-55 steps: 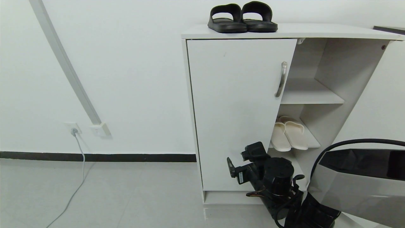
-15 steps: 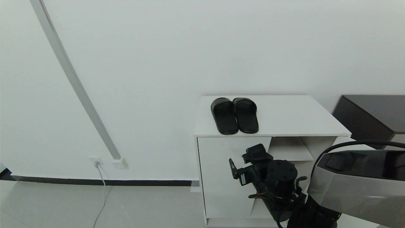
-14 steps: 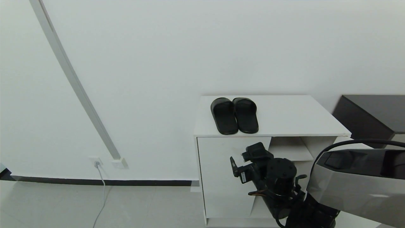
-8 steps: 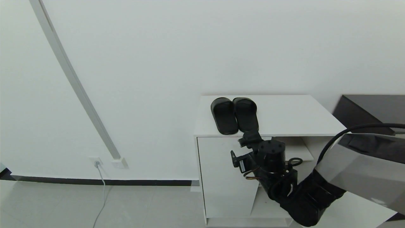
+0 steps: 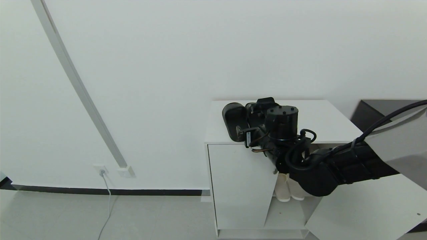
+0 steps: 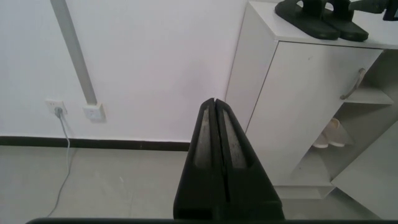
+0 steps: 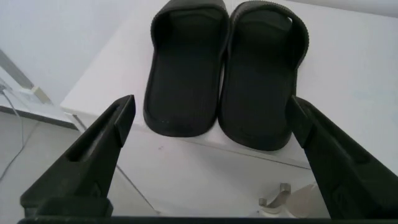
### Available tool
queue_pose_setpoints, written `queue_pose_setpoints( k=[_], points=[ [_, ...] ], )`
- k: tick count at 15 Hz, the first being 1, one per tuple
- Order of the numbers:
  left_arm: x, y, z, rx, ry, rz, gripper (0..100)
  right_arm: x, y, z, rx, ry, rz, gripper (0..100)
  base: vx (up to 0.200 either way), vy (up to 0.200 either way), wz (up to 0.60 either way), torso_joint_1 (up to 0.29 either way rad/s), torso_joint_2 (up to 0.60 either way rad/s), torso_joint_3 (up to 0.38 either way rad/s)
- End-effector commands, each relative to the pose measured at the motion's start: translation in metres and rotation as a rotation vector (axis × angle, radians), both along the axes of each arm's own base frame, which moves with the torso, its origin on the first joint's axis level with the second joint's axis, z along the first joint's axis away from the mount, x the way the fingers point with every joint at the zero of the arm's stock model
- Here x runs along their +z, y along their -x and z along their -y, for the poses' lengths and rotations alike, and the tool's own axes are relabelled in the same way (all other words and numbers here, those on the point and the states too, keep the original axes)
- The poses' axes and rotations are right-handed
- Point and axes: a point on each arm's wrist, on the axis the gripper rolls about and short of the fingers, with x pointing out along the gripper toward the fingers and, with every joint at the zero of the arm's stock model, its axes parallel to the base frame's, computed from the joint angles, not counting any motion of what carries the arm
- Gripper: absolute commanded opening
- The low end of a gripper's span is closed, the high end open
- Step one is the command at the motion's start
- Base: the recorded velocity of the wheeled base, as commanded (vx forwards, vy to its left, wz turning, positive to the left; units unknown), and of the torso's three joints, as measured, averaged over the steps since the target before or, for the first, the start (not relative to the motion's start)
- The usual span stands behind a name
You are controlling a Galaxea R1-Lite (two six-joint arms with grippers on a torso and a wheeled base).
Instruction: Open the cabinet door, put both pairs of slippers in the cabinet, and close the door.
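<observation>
A pair of black slippers [image 5: 234, 121] [image 7: 224, 68] lies on the left part of the white cabinet top [image 5: 320, 120]. My right gripper [image 5: 250, 116] [image 7: 211, 106] hangs open just in front of them. Its fingers [image 7: 93, 155] stand wide at either side of the pair's near ends, touching nothing. The left door [image 5: 240, 180] is closed and the right door [image 5: 360, 206] is swung open. A pair of white slippers [image 5: 288, 190] [image 6: 329, 134] stands on a shelf inside. My left gripper [image 6: 214, 143] is shut and empty, low and well off to the cabinet's left.
A dark piece of furniture [image 5: 377, 113] stands right of the cabinet. On the wall to the left run a slanted grey conduit [image 5: 76, 83] and a socket with a cable [image 5: 101, 171] trailing onto the tiled floor.
The camera rose between the first frame and a second ago. Within the last second my right arm lifted from in front of the closed door up to the black slippers.
</observation>
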Motion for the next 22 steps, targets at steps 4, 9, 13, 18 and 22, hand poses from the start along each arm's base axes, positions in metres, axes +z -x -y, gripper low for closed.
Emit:
queue_pose_setpoints(
  k=[4, 9, 13, 18, 22],
  points=[
    [0.000, 0.000, 0.000, 0.001, -0.002, 0.000, 0, -0.010, -0.008, 0.001, -0.014, 0.011, -0.013, 100, 0.100, 0.000, 0.00, 0.004, 0.00, 0.002],
    [0.000, 0.000, 0.000, 0.001, -0.002, 0.000, 0, -0.014, -0.010, 0.000, -0.014, 0.017, -0.022, 100, 0.200, 0.000, 0.00, 0.001, 0.00, 0.000],
    [0.000, 0.000, 0.000, -0.003, -0.008, -0.002, 0, -0.035, -0.020, -0.006, 0.000, 0.000, -0.066, 100, 0.100, 0.000, 0.00, 0.002, 0.00, 0.001],
    [0.000, 0.000, 0.000, -0.001, -0.006, -0.002, 0, -0.049, -0.054, 0.000, -0.023, -0.012, -0.071, 100, 0.000, 0.000, 0.00, 0.000, 0.00, 0.000],
    [0.000, 0.000, 0.000, -0.003, -0.006, 0.000, 0, -0.052, -0.078, -0.008, -0.034, -0.026, -0.053, 100, 0.000, 0.000, 0.00, 0.000, 0.00, 0.000]
  ],
)
